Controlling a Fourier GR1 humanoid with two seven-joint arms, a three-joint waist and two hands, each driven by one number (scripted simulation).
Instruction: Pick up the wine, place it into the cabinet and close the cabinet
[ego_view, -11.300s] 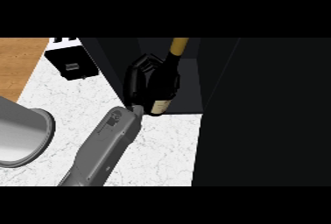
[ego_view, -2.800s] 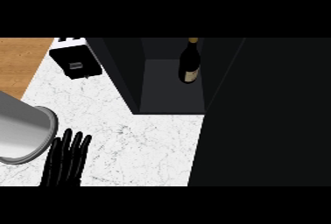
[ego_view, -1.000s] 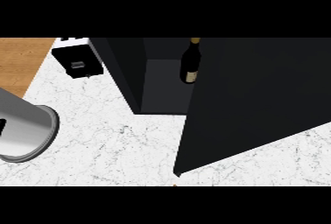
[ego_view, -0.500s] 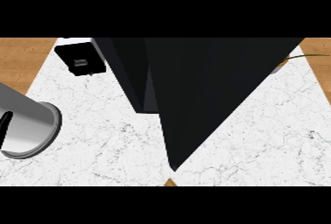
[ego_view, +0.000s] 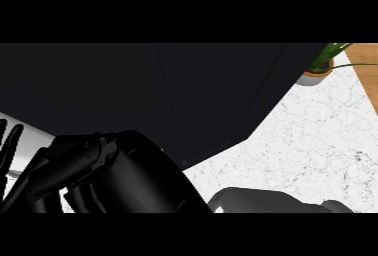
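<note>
White marble table (ego_view: 317, 135) lies right of the dark cabinet (ego_view: 207, 95), which fills your view. You can't see the wine. Your black hand (ego_view: 96, 175), which side unclear, sits low left against the cabinet; finger state unreadable.

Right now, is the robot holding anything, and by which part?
It cannot be told. The black hand sits low against the dark cabinet, and no bottle shows in it.
</note>
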